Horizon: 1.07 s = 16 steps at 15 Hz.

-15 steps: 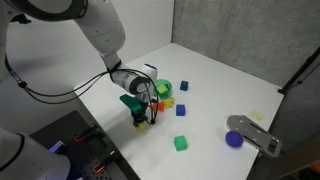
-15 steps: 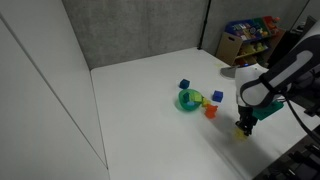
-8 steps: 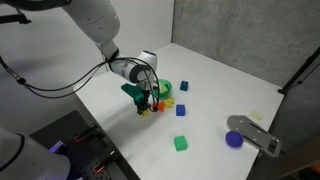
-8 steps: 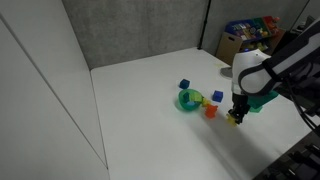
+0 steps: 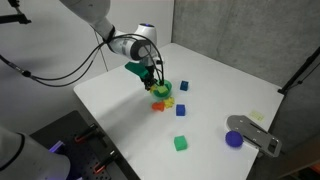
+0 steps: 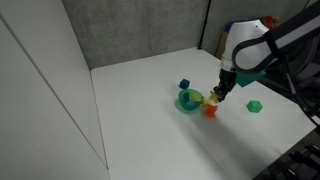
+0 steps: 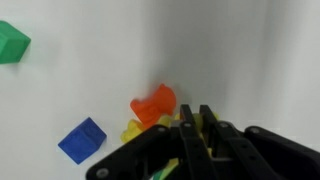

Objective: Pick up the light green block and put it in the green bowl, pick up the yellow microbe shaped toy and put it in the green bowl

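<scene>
My gripper [image 5: 151,80] [image 6: 221,91] [image 7: 195,122] is shut on a small yellow knobbly toy, which sticks out from between the fingers. It hangs just beside the green bowl [image 5: 164,90] [image 6: 188,101], close to its rim and above the table. Another yellow toy [image 5: 170,102] [image 6: 206,102] [image 7: 134,130] lies on the table next to an orange toy [image 5: 158,105] [image 6: 211,111] [image 7: 153,104], right by the bowl.
Blue blocks [image 5: 184,85] [image 5: 181,111] [image 6: 184,85] [image 7: 82,140] lie round the bowl. A darker green cube [image 5: 181,144] [image 6: 255,105] [image 7: 12,43] sits apart. A purple ball [image 5: 234,139] and a grey device [image 5: 256,132] stand near one table edge.
My gripper has lifted from the near part of the table and carried the small yellow toy across to the green bowl's side. The toys and blocks have not moved.
</scene>
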Available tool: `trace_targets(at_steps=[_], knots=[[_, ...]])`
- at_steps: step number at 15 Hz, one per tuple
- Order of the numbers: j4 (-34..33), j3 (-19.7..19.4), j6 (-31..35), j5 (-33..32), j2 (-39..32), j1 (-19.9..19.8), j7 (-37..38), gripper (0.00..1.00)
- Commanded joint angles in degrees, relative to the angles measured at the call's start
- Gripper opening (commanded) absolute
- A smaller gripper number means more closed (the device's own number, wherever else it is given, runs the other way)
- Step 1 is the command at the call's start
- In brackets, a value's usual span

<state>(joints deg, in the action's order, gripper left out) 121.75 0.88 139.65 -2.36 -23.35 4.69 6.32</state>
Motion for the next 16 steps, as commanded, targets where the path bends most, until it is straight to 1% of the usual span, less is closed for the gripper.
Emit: trace_targets(at_steps=[1, 4, 8, 13, 16], knots=[[-7.27, 0.58, -0.17, -0.29, -2.60, 0.85, -0.10, 0.04], [-14.14, 0.22, -0.66, -1.19, -6.81, 2.20, 1.02, 0.04], [-22.62, 0.14, -0.90, -0.73, -14.40, 3.04, 0.78, 0.04], [-29.52, 0.58, -1.36, -0.09, -22.32, 3.20, -0.41, 0.04], [-31.27, 0.53, -1.73, -0.44, -25.33, 3.70, -0.75, 0.04]])
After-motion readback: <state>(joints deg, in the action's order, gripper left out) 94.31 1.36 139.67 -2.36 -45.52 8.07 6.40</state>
